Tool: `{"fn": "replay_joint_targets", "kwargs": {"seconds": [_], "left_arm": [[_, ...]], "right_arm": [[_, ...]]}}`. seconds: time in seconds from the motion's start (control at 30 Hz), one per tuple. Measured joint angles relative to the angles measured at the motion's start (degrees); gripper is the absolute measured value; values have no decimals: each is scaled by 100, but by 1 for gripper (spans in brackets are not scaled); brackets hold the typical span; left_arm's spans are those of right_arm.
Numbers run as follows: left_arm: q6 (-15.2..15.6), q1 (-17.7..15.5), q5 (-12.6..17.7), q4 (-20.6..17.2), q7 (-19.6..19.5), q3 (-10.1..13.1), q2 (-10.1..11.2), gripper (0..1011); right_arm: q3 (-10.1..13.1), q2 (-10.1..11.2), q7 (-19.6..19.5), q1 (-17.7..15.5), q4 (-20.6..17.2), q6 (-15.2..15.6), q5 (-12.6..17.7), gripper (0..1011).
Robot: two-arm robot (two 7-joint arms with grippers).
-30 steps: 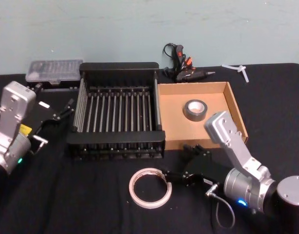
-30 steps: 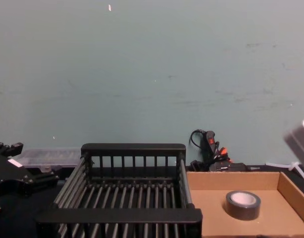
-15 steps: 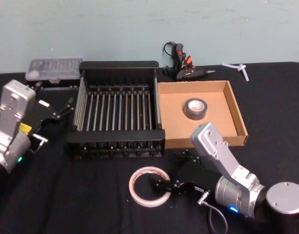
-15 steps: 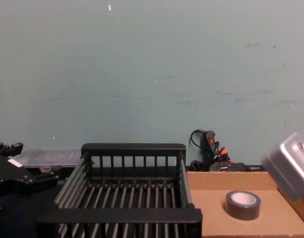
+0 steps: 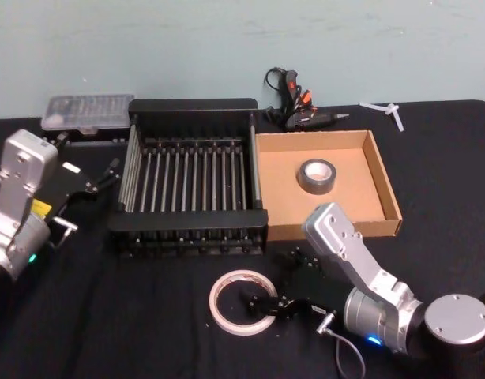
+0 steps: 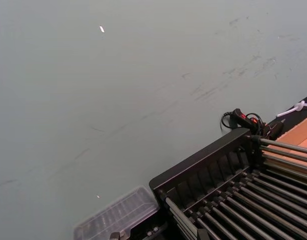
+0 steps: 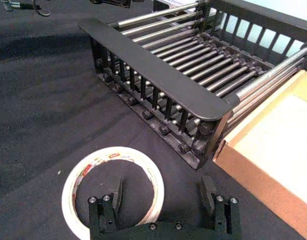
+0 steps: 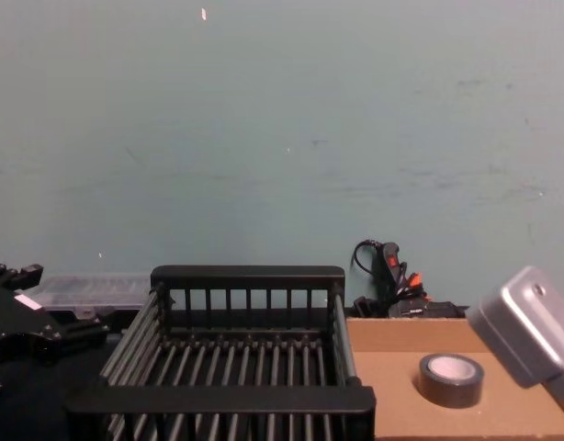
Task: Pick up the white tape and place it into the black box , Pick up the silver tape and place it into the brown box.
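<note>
Tape is the matter at hand: the white tape (image 5: 242, 302) lies flat on the black tabletop (image 5: 132, 324) in the lower middle of the head view, just in front of the black box (image 5: 189, 178). The right gripper (image 5: 268, 305) sits low at the roll's right side. In the right wrist view its jaws stand wide apart, one finger (image 7: 115, 194) over the hole of the white tape (image 7: 112, 190) and the other outside the ring on the cloth, so the near wall of the roll lies between them; whether either finger touches the tape cannot be told. The black box (image 7: 163, 82) fills the upper part of that view, with a corner of the brown box (image 7: 273, 150) at the right edge.

The silver tape (image 5: 317, 176) stands on the floor of the brown box (image 5: 389, 193), right of centre in the head view. The chest view shows the silver tape (image 8: 451, 378) at lower right.

The left gripper (image 5: 108, 175) rests at the left edge of the head view, beside the black box's left wall, clear of both rolls; its claw stands wide open.
</note>
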Motion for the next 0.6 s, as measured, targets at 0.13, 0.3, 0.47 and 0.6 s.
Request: {"fn": "replay_joint_targets", "kwargs": {"seconds": [0.13, 0.3, 0.47, 0.6], "left_arm": [[0, 0, 0, 0, 0, 0, 0, 1001], [0, 0, 0, 0, 0, 0, 0, 1001], [0, 0, 0, 0, 0, 0, 0, 1001], [0, 0, 0, 0, 0, 0, 0, 1001]], "right_arm": [[-25, -7, 42, 50, 70, 2, 22, 1002], [-46, -18, 54, 85, 130, 14, 42, 1002], [-60, -26, 54, 108, 173, 28, 59, 1002], [-67, -27, 50, 118, 188, 37, 70, 1002]]}}
